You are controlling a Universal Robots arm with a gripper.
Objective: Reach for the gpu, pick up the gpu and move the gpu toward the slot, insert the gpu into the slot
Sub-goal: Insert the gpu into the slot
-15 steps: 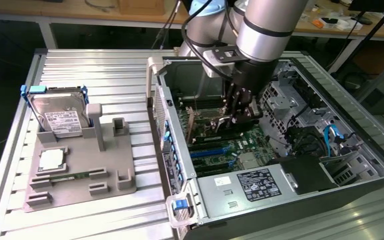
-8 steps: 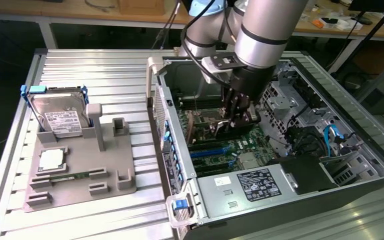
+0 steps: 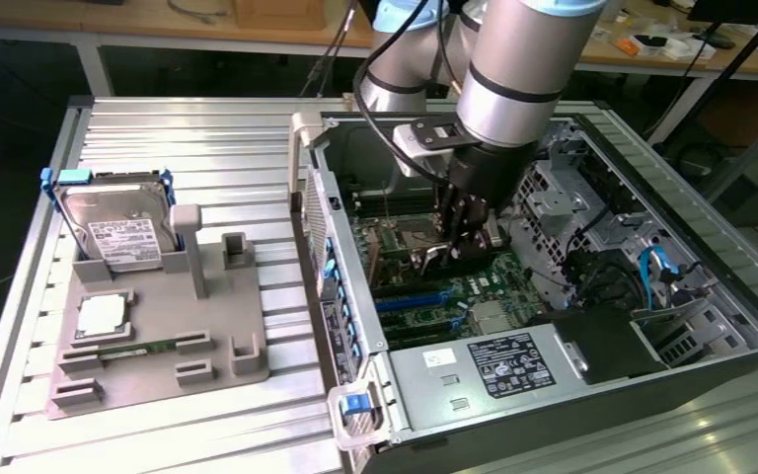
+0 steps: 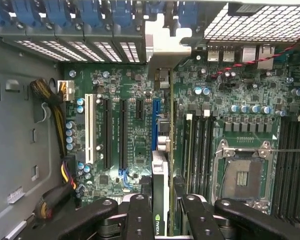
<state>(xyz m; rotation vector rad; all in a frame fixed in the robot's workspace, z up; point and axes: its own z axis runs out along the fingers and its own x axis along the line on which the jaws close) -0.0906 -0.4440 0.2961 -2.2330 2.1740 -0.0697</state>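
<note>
The motherboard (image 4: 135, 145) is green. The expansion slots (image 4: 106, 132) are black, except one white slot (image 4: 88, 130) and one blue slot (image 4: 155, 125). The gpu (image 4: 160, 172) is grey-edged with a green logo. The gripper (image 4: 163, 215) is black.

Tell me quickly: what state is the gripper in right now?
Gripper: closed, holding the gpu edge-on between its fingers.

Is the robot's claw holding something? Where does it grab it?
Yes. The gripper holds the gpu, pinched between its fingers on the card's two flat sides.
</note>
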